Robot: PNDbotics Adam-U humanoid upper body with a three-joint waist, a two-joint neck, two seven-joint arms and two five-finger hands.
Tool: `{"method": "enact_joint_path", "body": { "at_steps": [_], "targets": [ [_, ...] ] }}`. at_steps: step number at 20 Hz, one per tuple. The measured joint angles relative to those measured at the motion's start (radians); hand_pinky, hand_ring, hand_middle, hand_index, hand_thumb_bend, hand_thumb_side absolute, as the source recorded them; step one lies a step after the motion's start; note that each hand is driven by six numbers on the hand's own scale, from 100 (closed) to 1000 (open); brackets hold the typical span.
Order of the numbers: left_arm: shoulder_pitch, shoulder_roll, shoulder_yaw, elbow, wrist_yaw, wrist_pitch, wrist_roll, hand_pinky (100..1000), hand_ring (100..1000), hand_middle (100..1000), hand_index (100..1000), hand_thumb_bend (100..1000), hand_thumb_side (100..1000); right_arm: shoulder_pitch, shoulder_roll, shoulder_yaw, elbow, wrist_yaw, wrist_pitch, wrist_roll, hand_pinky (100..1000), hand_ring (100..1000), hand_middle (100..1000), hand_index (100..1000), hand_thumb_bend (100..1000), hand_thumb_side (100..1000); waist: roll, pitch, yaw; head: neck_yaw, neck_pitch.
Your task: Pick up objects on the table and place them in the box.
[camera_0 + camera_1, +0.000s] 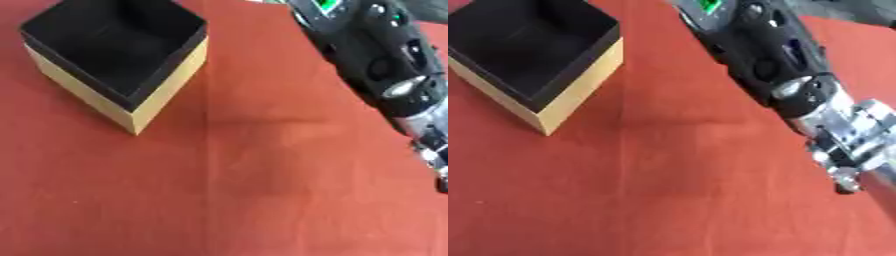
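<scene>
The box point(118, 55) sits open at about ten o'clock on the bench point(262, 190), which is covered in a red cloth. It is turned corner-on, with black lining inside and tan walls outside. From what shows of its inside, nothing lies in it, though the far corner is cut off at the top edge.

The right arm point(772, 55) runs in from about four o'clock and slants up toward one o'clock, black casing giving way to silver joints near the right edge. The right hand is out of view past the top edge, so I cannot tell whether its fingers are spread or closed, or whether it holds anything. The left hand shows nowhere.

No loose object is visible on the cloth, so anything to be picked must lie outside the view.

The risks, as I judge them: with the hand unseen, any grasp happens blind from this angle, and a held item could slip unnoticed. If the arm swings toward ten o'clock, its forearm could catch the box's near corner and shove or tip it.
</scene>
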Motion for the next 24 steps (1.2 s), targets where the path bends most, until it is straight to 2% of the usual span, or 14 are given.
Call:
{"method": "enact_joint_path", "body": {
  "at_steps": [7,15,24],
  "targets": [
    [-0.011,-0.008,-0.006,0.000,0.006,-0.002,-0.002,589,534,544,690,100,181,-0.026,0.097,0.012,0.174,0.069,-0.097,0.021,673,712,573,647,100,100,-0.005,0.001,0.014,-0.020,-0.004],
    [-0.025,-0.009,-0.014,0.000,0.008,-0.005,-0.005,590,535,546,690,100,166,-0.042,0.126,0.021,0.283,0.089,-0.189,0.090,672,717,569,640,100,100,-0.008,0.001,0.020,-0.024,-0.004],
    [-0.025,-0.017,-0.018,0.000,0.008,-0.006,-0.006,589,534,545,689,100,179,-0.042,0.137,-0.001,0.355,0.132,-0.192,0.096,676,726,571,641,100,100,-0.011,-0.001,0.023,-0.026,-0.004]
  ]
}}
